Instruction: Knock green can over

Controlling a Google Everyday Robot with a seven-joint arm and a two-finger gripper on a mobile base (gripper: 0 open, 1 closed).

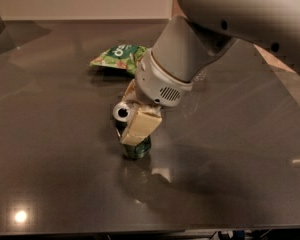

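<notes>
The green can (pixel 138 148) is held just above the dark table (pixel 50 149), tilted with its silver top (pixel 122 112) leaning left towards the camera. My gripper (pixel 131 123) comes down from the upper right and is shut on the can. One cream finger (pixel 141 126) lies across the can's front and the other sits behind it, mostly hidden. Only the can's base and top show.
A green and white snack bag (pixel 119 56) lies flat behind the can, at the back of the table. My large grey arm (pixel 230 29) fills the upper right. The table's front edge runs along the bottom of the view.
</notes>
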